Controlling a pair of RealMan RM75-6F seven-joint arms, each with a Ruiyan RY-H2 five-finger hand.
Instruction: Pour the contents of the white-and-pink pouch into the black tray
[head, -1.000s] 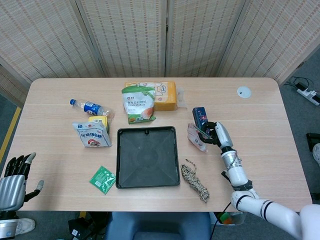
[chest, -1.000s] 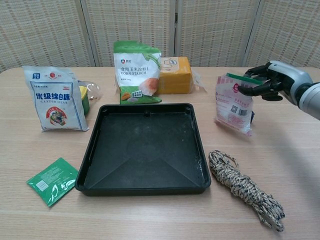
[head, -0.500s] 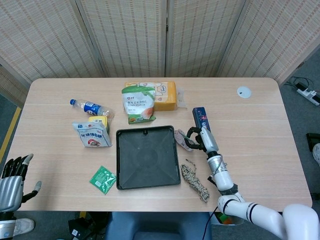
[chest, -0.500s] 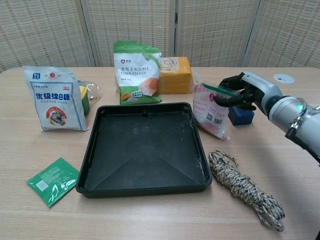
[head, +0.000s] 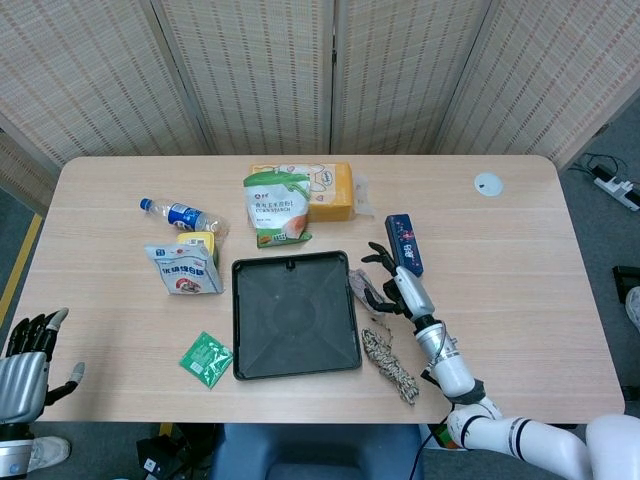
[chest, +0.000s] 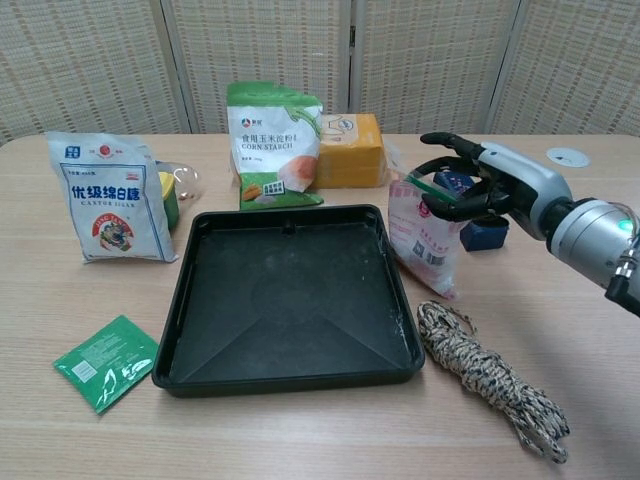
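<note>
- The right hand (chest: 480, 185) is open at the top edge of the pouch (chest: 425, 235), thumb and fingers (chest: 450, 140) spread; the pouch stands upright just beside the right rim of the tray (chest: 290, 295), its bottom on the worktop (chest: 300, 440).
- The left hand (head: 25, 365) hangs off the worktop's near-left corner, fingers apart, holding nothing.
- Risk: the pouch sits outside the rim, so tipping it here would likely spill onto the worktop or the rope (chest: 490, 380) below.
- Risk: the fingers are open and do not hold the pouch; inverting it on a thin pinch could let it slip or twist out.
- Risk: I cannot tell whether the pouch mouth is open; if sealed, nothing pours.
- Risk: swinging left may knock the tray rim; the blue box (chest: 482, 230) stands close behind the hand.
- Surface: pale wood-grain worktop, carrying a starch bag (chest: 272, 145), a white bag (chest: 110, 195), a green sachet (chest: 105, 360), a bottle (head: 180, 214) and an orange pack (chest: 350, 150).
- Room: woven folding screens (head: 330, 70) behind; grey floor at the sides.
</note>
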